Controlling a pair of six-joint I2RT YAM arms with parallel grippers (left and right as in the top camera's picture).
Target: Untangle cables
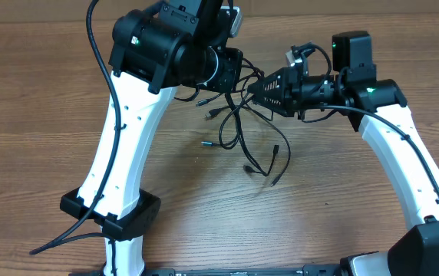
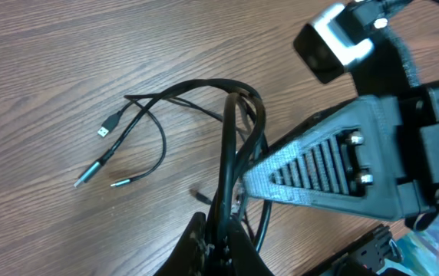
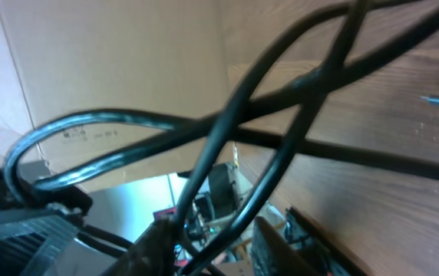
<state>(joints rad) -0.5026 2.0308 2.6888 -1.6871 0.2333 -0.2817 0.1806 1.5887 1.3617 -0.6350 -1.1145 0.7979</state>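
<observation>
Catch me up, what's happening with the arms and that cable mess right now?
Both arms meet over the tangle of black cables mid-table. The left gripper is shut on a few strands and holds them up off the table. The right gripper sits right against the same bunch, fingers apart with strands running between them, not clamped. Several loose ends with plugs hang above the wood. The cables are crossed and looped, so nothing is separated yet.
</observation>
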